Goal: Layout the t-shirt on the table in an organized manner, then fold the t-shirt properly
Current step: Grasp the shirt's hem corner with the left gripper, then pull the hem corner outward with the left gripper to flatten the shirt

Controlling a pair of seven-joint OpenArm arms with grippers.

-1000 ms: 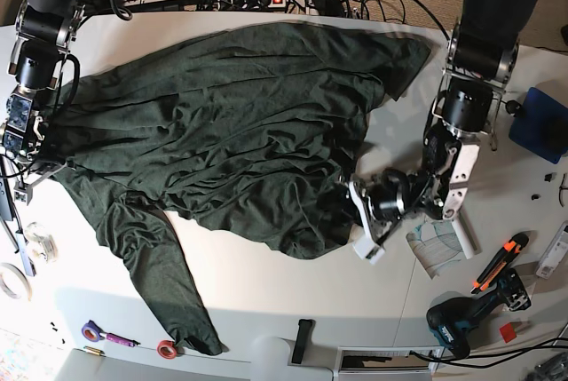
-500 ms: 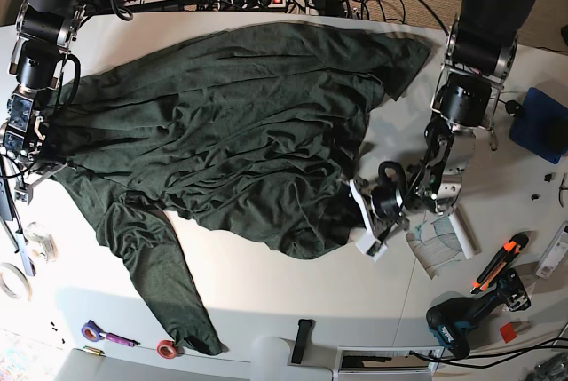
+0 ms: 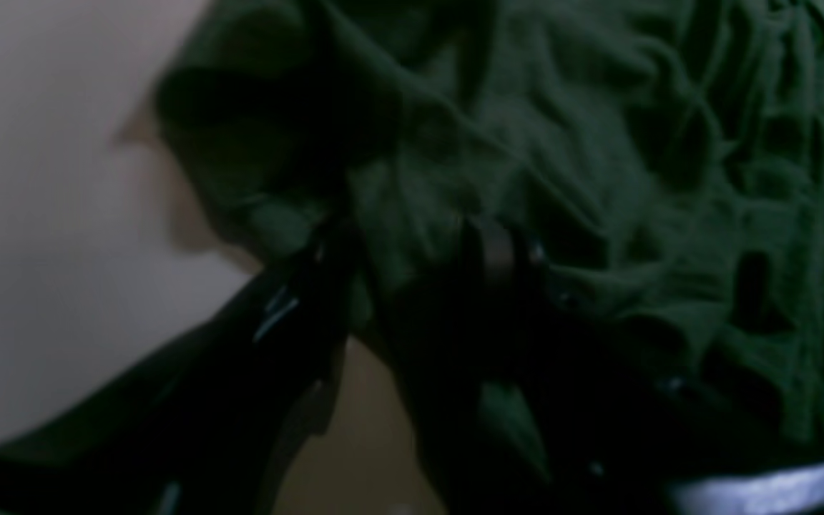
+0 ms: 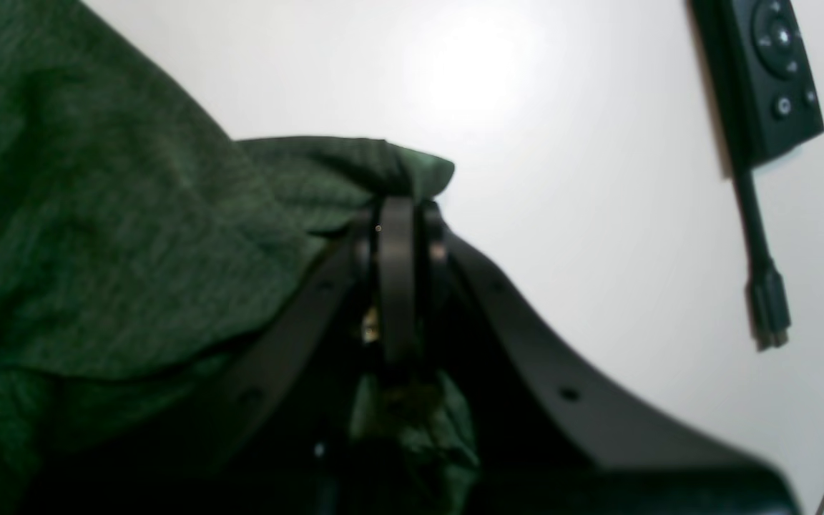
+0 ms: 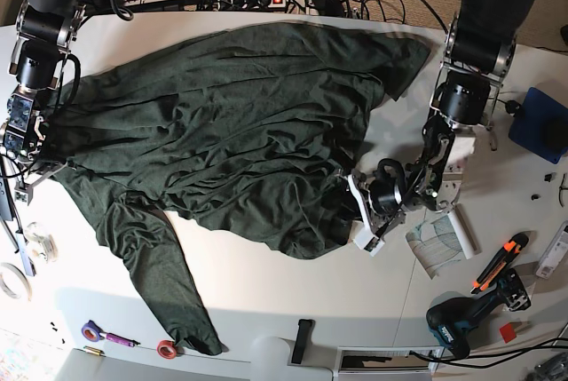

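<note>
Worktop: the shirt lies across most of it, opened out but heavily rucked, with one sleeve trailing toward the near edge. Layout step, not yet folding, in my judgement. Left arm: over the last second its wrist has tucked in and the left jaws have nudged further into the bunched hem corner. The cloth itself has barely shifted, so I read this as setting up a grab, not a pull. Right arm: unchanged at the opposite edge. From above I can see both pairs of jaws at the shirt. The left wrist view, dark and blurred, shows the left jaws spread around a wad of shirt, apparently not yet pressed onto it. The right wrist view is sharper: the right jaws are pressed together, pinching a folded edge of shirt just over bare worktop. It also shows a black remote with its cable, well apart from the cloth. With one corner held, clamping the other should allow a stretch between the arms.
</note>
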